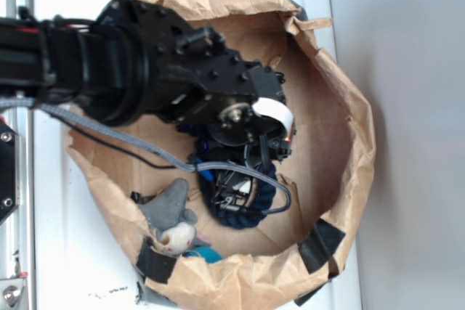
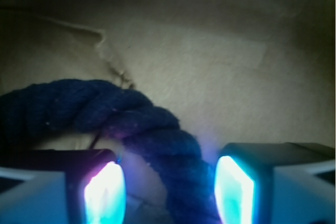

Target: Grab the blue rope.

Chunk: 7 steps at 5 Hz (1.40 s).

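Here, in the exterior view, I hang over a brown paper bag (image 1: 341, 107) whose rolled-down rim is patched with black tape and which sits on a white surface (image 1: 54, 252); a plain grey wall or floor fills the side toward three o'clock. My black arm (image 1: 109, 63) reaches in from nine o'clock, and a thin grey braided cable (image 1: 109, 132) trails from it down into the bag. The blue rope (image 1: 258, 205) lies on the bag's floor, curled, its arc showing at about five o'clock from my wrist, mostly covered by my own body. A small grey plush toy (image 1: 171, 215) leans at the bag's inner wall toward seven o'clock, near the rope but apart from it. My gripper (image 1: 234, 188) is hidden among wires here, so from this view I cannot tell how wide it stands.

In the wrist view, the bag's creased brown floor (image 2: 220, 61) fills the upper half. My fingers (image 2: 105, 192) glow cyan-white at seven and five o'clock, spread apart, with my gripper (image 2: 169, 192) set astride the rope (image 2: 157, 129). The rope sweeps in from nine o'clock, bends, and runs down toward six o'clock between the two pads. It sits nearer the right-hand pad; whether either pad touches it I cannot tell.
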Motion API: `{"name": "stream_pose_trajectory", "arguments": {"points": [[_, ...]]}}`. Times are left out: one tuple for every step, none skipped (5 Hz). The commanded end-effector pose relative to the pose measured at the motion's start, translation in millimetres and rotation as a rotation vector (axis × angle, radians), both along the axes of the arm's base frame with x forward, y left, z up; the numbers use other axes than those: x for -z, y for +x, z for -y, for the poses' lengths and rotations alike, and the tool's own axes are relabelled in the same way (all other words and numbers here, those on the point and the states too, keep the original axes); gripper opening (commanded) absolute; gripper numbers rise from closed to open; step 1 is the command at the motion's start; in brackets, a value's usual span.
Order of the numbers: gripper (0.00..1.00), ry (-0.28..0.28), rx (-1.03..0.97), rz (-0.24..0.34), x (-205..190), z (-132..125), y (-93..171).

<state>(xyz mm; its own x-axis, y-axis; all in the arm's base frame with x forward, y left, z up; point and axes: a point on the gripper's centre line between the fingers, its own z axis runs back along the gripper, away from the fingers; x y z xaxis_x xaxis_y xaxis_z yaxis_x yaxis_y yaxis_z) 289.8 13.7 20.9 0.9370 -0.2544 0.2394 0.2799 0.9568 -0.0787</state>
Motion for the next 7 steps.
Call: {"name": "stream_pose_trajectory", "arguments": {"points": [[0.00, -0.008, 0.055, 0.042, -9.5, 7.8, 0.3], [0.00, -0.026, 0.056, 0.052, -12.0, 6.5, -1.2], [0.00, -0.039, 0.055, 0.057, -14.8, 5.9, -2.2], [0.00, -0.070, 0.053, 0.039, -28.8, 6.0, -5.8], [0.00, -0.136, 0.035, -0.002, -59.5, 2.8, -11.5], [0.00, -0.184, -0.013, -0.031, -100.0, -1.4, -18.6], [0.00, -0.192, -0.035, -0.027, -122.3, -4.4, -27.3]]}}
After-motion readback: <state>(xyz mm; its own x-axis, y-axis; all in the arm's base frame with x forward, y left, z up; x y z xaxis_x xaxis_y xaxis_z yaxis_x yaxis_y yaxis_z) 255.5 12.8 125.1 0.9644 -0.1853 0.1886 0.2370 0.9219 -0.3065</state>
